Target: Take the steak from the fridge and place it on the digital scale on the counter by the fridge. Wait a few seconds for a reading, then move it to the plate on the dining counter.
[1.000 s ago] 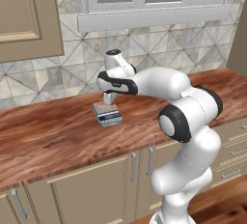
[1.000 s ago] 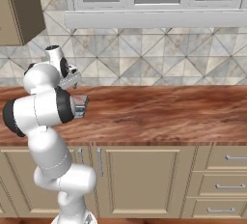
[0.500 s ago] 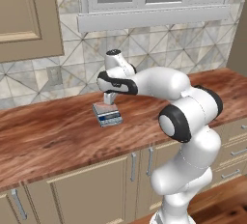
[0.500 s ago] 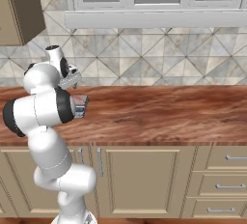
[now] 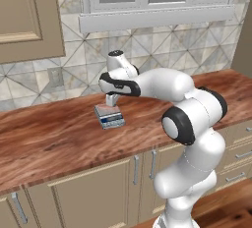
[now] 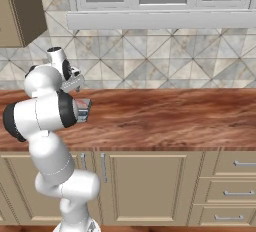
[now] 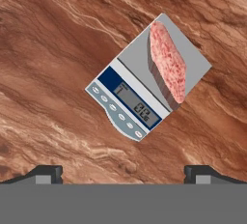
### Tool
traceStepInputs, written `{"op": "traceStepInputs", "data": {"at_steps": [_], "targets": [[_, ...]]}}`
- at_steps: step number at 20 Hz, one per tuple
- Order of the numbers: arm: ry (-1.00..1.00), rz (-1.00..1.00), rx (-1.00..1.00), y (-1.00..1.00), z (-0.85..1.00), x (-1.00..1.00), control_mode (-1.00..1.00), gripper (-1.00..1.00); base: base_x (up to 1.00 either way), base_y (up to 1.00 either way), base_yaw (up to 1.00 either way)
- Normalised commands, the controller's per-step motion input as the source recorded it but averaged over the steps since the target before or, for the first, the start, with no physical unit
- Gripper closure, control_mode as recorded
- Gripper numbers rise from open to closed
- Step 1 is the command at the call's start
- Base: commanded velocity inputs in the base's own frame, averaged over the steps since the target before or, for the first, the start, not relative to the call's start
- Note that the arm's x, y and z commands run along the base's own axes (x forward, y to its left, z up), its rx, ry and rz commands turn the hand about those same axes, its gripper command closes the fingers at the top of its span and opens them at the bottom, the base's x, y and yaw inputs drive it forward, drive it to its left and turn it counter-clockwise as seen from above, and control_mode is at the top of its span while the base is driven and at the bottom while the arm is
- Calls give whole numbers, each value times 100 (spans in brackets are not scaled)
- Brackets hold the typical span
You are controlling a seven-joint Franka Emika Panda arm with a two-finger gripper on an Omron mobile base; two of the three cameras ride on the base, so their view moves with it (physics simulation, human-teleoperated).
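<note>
Counter (image 7: 53, 68) bears the digital scale (image 7: 126, 105) with the steak (image 7: 168, 60); end effector (image 7: 123, 172) hovers wide-open above.

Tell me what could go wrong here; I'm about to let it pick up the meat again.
1. The pinkish-red raw steak lies toward one side of the small grey digital scale, not centred, so a centred descent may miss it.
2. It lies flat, so the open fingers may hit the platform.
3. The light scale could slide on the reddish-brown wood counter.
</note>
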Motion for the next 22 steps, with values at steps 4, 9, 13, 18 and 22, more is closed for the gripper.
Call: {"op": "traceStepInputs", "data": {"at_steps": [4,9,13,18,22], "targets": [[0,0,0,0,0,0,-100,-100,0,0,0],[0,0,0,0,0,0,-100,-100,0,0,0],[0,0,0,0,0,0,-100,-100,0,0,0],[0,0,0,0,0,0,-100,-100,0,0,0],[0,0,0,0,0,0,-100,-100,0,0,0]]}}
